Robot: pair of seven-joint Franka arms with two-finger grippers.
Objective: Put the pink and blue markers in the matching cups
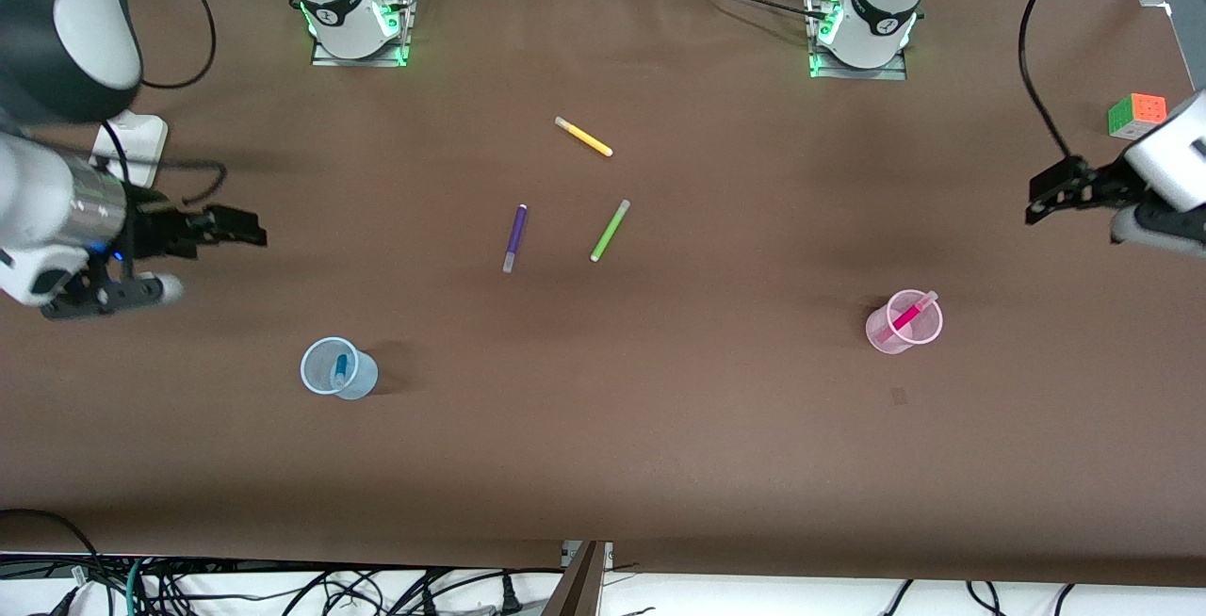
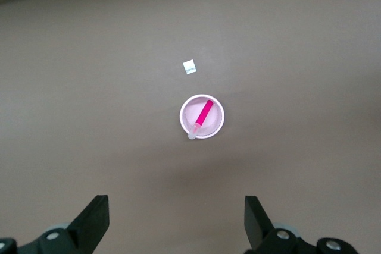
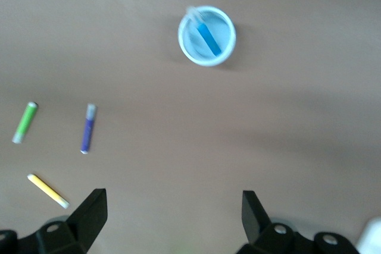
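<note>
Pink marker point(image 1: 909, 316) stands tilted inside pink cup point(image 1: 890, 334), pale cap resting on the rim; cup sits toward left arm's end of the table point(image 1: 660, 428). Blue marker point(image 1: 340, 371) is inside blue cup point(image 1: 322, 381), toward right arm's end, a bit nearer the front cam than the pink cup. Both cups upright, well apart.

Left gripper point(image 1: 1041, 197) hangs over bare table at its own end, fingers point(image 2: 95, 221) spread wide, nothing between them; left wrist cam looks down on the pink cup w/ marker in it. Right gripper point(image 1: 240, 228) hangs over table at its end, fingers point(image 3: 89, 212) also spread, empty.

Mid-table, farther from front cam than the cups: purple marker point(image 1: 514, 237), green marker point(image 1: 610, 231) beside it, yellow marker point(image 1: 583, 137) farther still. None touching. Rubik's cube point(image 1: 1136, 114) sits near the table edge at left arm's end.
</note>
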